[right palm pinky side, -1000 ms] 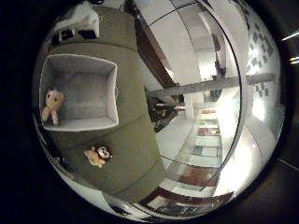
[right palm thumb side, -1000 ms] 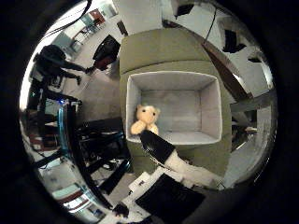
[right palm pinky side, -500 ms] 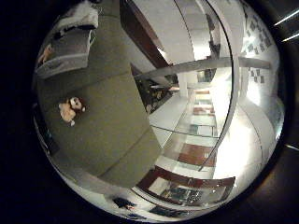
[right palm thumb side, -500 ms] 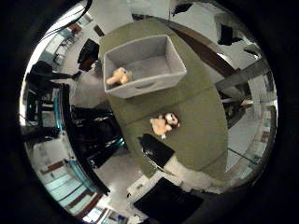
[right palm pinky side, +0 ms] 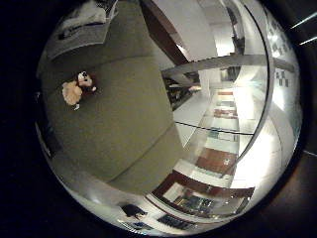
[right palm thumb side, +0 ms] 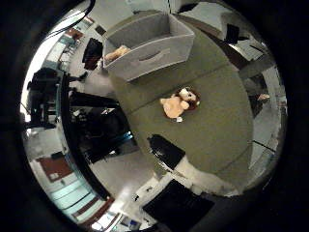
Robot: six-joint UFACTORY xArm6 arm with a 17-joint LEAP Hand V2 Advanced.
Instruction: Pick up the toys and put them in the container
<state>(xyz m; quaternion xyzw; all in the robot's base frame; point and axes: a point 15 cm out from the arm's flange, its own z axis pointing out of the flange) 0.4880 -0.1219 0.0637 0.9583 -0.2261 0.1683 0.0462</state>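
A small tan and brown plush toy [right palm thumb side: 179,102] lies on the olive green table [right palm thumb side: 217,125], a short way from the grey fabric container [right palm thumb side: 147,46]. Inside the container, near one wall, lies a cream plush toy [right palm thumb side: 117,52]. The little finger side view shows the same tan and brown toy [right palm pinky side: 78,89] on the green surface, with the container's edge [right palm pinky side: 79,29] beyond it. A black part of my hand [right palm thumb side: 165,151] reaches in over the table's edge, well away from the toy. Nothing is held.
The table drops off to a pale floor [right palm thumb side: 120,174] on the near side. Dark furniture and equipment [right palm thumb side: 96,130] stand beside the table. A long room with pale walls and a beam [right palm pinky side: 223,62] stretches beyond the table's far edge.
The camera has moved away from the container and over the open table. The tan and brown toy now sits nearer the middle of the thumb side view and looks larger.
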